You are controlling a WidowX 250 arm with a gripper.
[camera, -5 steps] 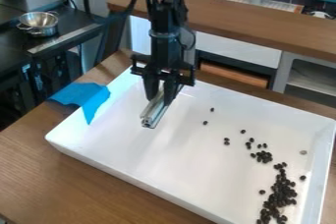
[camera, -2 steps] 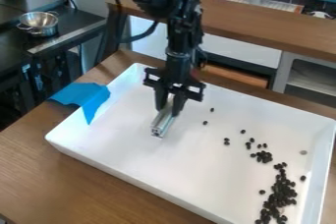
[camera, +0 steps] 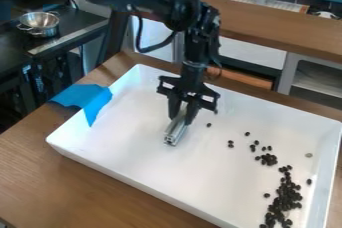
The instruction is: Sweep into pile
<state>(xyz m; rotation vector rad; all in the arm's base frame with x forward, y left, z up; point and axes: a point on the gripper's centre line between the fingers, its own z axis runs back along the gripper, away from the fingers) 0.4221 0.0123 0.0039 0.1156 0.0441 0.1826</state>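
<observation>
My gripper [camera: 182,114] hangs over the upper middle of the white tray [camera: 133,164], shut on a silver metal bar [camera: 175,131] that points down toward the tray floor. Whether the bar touches the floor I cannot tell. Dark beans lie to the right of the bar: a dense heap [camera: 286,197] near the tray's lower right side, a small cluster [camera: 268,159] above it, and several loose ones, such as a single bean [camera: 208,125] close to the gripper.
A blue cloth [camera: 87,99] drapes over the tray's left rim. The wooden table [camera: 80,192] surrounds the tray. Behind stands a wooden counter [camera: 267,27], and a metal bowl [camera: 39,22] rests on a dark surface at the upper left.
The gripper has moved right and slightly toward the camera, carrying the metal bar closer to the beans. More of the arm shows at the upper left. The bean heap looks unchanged.
</observation>
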